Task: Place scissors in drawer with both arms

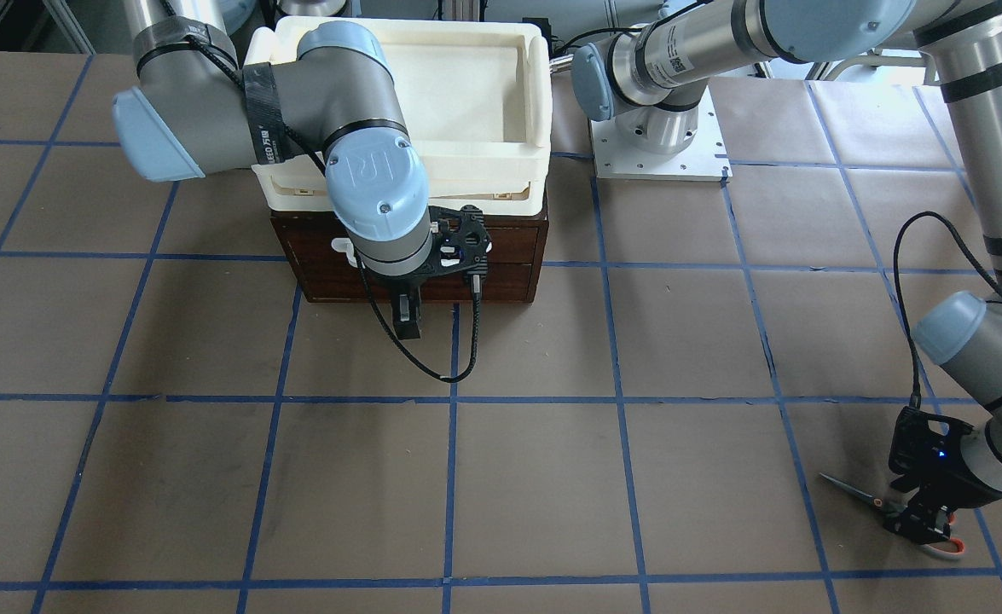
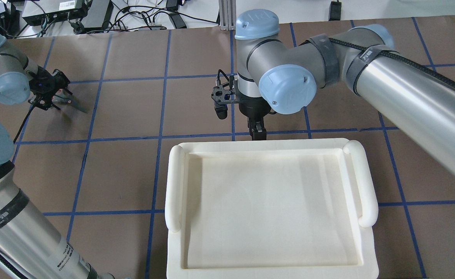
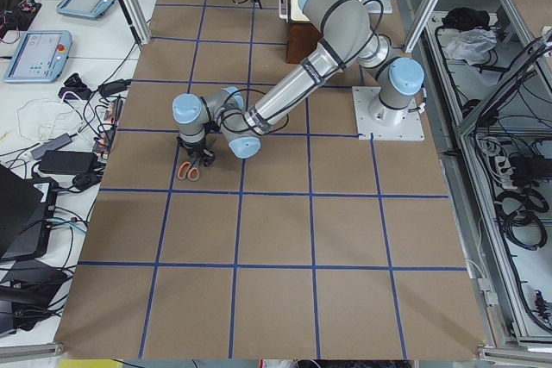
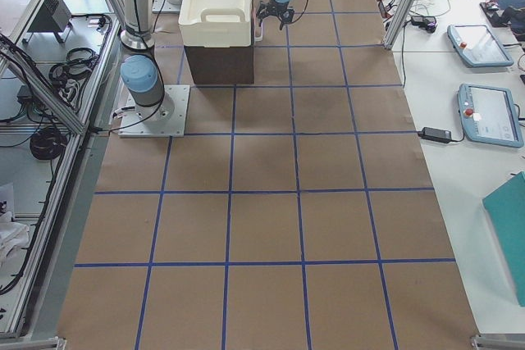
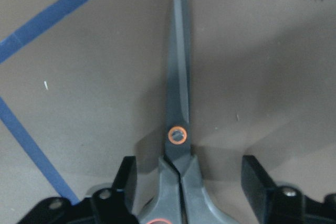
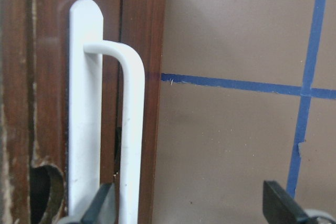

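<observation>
The scissors lie flat on the brown table near its edge, dark blades and grey handles with orange-red loops. My left gripper is open and low over them, one finger on each side of the handles. The dark brown drawer in the small cabinet is shut. My right gripper is open right in front of it. In the right wrist view the white bar handle stands between the fingers, close to one of them, and is not gripped.
A cream-white plastic tray sits on top of the cabinet and hides the drawer in the overhead view. The left arm's white base plate is beside the cabinet. Blue tape lines grid the table.
</observation>
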